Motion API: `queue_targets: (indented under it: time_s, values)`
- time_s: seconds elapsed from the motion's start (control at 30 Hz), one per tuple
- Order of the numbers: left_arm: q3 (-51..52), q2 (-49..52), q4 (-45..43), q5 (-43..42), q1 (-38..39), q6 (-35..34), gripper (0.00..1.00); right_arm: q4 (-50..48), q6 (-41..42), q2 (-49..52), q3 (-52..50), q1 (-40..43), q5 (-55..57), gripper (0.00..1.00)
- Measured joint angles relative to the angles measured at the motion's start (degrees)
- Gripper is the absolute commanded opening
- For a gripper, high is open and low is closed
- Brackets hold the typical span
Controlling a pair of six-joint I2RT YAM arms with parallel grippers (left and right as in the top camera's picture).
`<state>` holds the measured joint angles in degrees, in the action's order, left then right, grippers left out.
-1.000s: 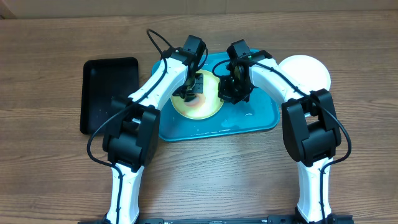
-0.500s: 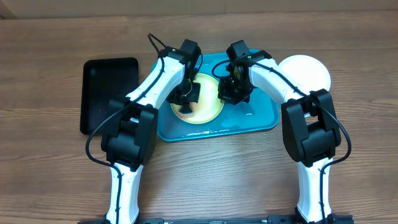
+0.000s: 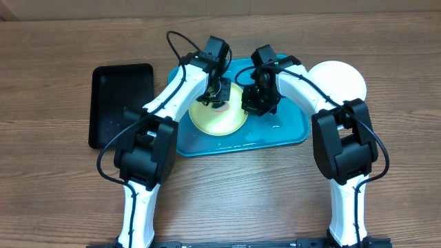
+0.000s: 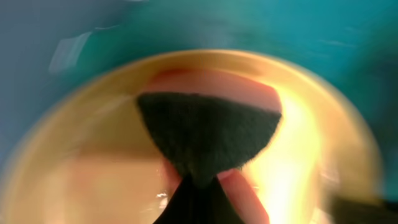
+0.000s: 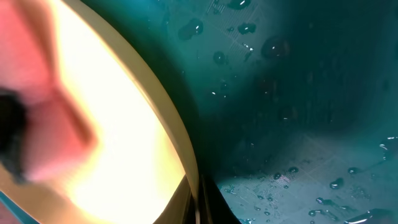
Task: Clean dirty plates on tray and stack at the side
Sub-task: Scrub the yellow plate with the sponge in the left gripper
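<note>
The yellow-green plate lies on the left half of the turquoise tray. My left gripper is shut on a dark scrub sponge and presses it onto the plate. My right gripper is shut on the plate's right rim, as the right wrist view shows. The white plate sits on the table right of the tray. The light blue plate is not in view.
A black tray lies on the table left of the turquoise tray. The turquoise tray's floor is wet with water drops. The wooden table spreads in front of the tray.
My left gripper slid the sponge down toward the plate's near-left part, then back up to its far part. My right gripper has stayed on the rim.
</note>
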<state>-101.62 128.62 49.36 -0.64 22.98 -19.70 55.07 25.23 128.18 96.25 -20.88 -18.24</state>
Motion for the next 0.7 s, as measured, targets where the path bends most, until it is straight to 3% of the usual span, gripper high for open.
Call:
queue_targets:
  time_s: [0.17,0.33,0.47,0.57,0.7]
  values:
    - [-0.15,0.0,11.28,12.46,0.2,-9.86,0.04,0.07,0.02,0.0,0.0,-0.15,-0.26,0.04]
    - [-0.15,0.0,16.9,14.62,0.33,-12.79,0.04,0.17,0.0,0.0,0.0,-0.46,-0.85,0.04]
    - [-0.15,0.0,17.73,7.23,0.17,-4.61,0.04,0.5,-0.07,0.0,0.0,-0.57,-0.79,0.04]
    - [-0.15,0.0,18.23,-3.72,-0.46,4.13,0.04,0.52,-0.22,0.0,-0.04,-0.52,-0.76,0.04]
    - [-0.07,0.0,15.43,-15.17,-0.37,10.84,0.04,0.5,-0.15,0.0,-0.04,-0.52,-0.79,0.04]
